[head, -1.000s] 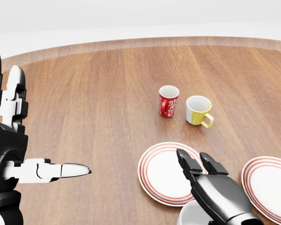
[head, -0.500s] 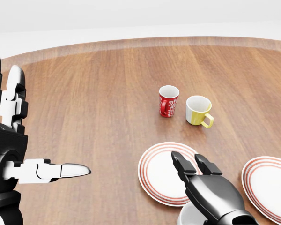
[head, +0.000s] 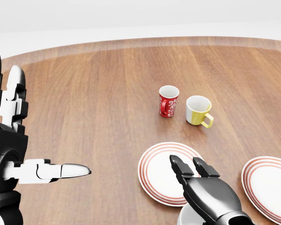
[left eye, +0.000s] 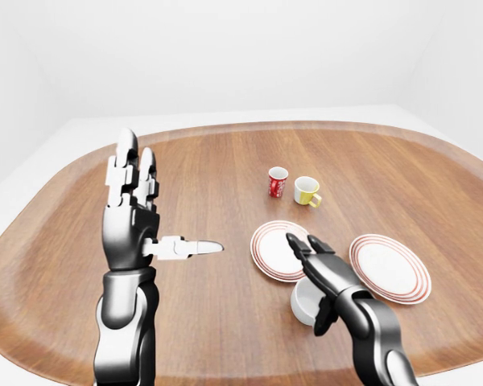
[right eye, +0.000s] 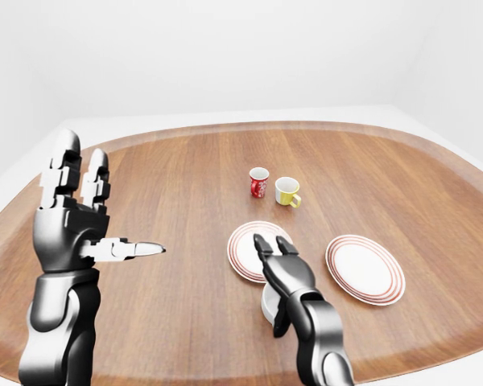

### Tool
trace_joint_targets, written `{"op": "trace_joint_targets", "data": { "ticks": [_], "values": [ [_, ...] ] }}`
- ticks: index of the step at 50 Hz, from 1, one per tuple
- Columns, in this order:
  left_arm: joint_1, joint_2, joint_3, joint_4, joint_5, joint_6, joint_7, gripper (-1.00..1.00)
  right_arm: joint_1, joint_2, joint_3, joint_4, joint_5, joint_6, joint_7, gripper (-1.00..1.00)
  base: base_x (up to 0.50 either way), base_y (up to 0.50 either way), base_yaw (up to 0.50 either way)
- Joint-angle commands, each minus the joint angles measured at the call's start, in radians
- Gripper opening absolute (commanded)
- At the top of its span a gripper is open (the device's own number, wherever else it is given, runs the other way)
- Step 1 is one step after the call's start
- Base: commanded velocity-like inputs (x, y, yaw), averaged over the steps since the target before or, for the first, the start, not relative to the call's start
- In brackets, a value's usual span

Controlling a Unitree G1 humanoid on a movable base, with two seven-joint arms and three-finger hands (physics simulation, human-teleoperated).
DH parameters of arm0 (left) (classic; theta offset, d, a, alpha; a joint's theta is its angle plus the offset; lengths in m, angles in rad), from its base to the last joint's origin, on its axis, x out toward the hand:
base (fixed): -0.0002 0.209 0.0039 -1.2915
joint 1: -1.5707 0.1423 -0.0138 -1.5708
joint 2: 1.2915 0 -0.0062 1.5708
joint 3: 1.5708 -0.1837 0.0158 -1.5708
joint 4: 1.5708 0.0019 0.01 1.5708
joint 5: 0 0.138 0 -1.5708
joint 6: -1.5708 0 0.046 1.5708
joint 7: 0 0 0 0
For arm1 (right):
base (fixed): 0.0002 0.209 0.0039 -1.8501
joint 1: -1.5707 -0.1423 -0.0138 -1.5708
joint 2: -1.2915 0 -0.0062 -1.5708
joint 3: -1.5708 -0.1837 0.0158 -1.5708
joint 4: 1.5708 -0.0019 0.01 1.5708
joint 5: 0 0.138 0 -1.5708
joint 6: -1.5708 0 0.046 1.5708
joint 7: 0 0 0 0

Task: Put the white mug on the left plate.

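**A:** Looking at the left-eye view, the white mug (left eye: 304, 301) is seen low down on the wooden table (left eye: 209, 169), just below the left plate (left eye: 275, 251) and not on it. The right hand (left eye: 322, 269) is spread over the mug's right side, fingers extended, thumb hanging down by the wall. A closed grip can't be confirmed, tbh.

**B:** And the left hand (left eye: 133, 213)?

**A:** Held up well apart at the view's left, wide open, two fingers raised and one pointed sideways. Nothing is gripped. A red mug (left eye: 278, 182) and a yellow mug (left eye: 307, 190) are parked side by side higher up, and a right plate (left eye: 390, 267) is set beside the left one.
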State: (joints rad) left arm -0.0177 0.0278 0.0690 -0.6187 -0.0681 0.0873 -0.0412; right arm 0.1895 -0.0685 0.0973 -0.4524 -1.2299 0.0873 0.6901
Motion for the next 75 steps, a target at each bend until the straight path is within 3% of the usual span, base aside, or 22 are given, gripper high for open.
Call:
{"op": "trace_joint_targets", "data": {
  "ticks": [1, 20, 75],
  "values": [
    [0.000, -0.001, -0.002, 0.000, 0.001, 0.000, 0.000, 1.00, -0.007, 0.001, 0.003, 0.020, -0.004, 0.000, -0.012, 1.00, 0.00, 0.00, 0.00],
    [0.001, -0.001, -0.005, -0.004, 0.002, 0.000, -0.002, 1.00, -0.004, -0.001, 0.033, 0.122, 0.015, 0.000, -0.110, 1.00, 0.00, 0.00, 0.00],
    [0.001, -0.001, -0.004, -0.004, 0.002, 0.000, -0.002, 1.00, -0.066, -0.015, 0.007, 0.235, 0.017, 0.000, -0.147, 1.00, 0.00, 0.00, 0.00]
  ]
}}
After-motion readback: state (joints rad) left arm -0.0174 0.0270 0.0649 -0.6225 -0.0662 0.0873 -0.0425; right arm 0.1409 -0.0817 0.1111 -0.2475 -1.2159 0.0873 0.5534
